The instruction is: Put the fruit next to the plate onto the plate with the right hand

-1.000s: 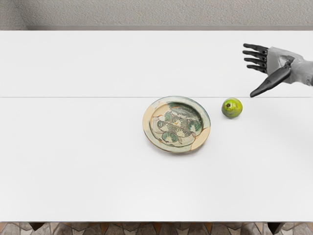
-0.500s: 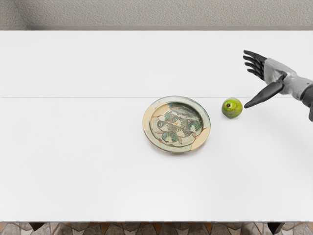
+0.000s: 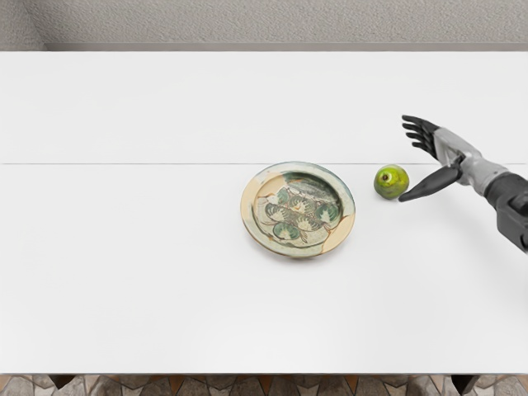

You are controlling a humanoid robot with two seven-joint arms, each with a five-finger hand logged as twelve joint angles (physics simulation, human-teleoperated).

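A small green fruit [image 3: 391,181] lies on the white table [image 3: 165,272], a short way right of the patterned plate [image 3: 298,209]. My right hand [image 3: 414,163] comes in from the right edge and hovers just right of the fruit. Its fingers [image 3: 419,132] are spread open behind the fruit and its thumb tip [image 3: 406,197] almost touches the fruit's lower right side. The hand holds nothing. The plate carries nothing. My left arm does not show.
A thin seam [image 3: 124,163] runs across the table behind the plate. The table's front edge [image 3: 264,374] lies near the bottom of the view, and a grey wall [image 3: 264,21] rises behind the table.
My right hand has come down and to the left, from well above and right of the fruit to right beside it. Fruit and plate have not moved.
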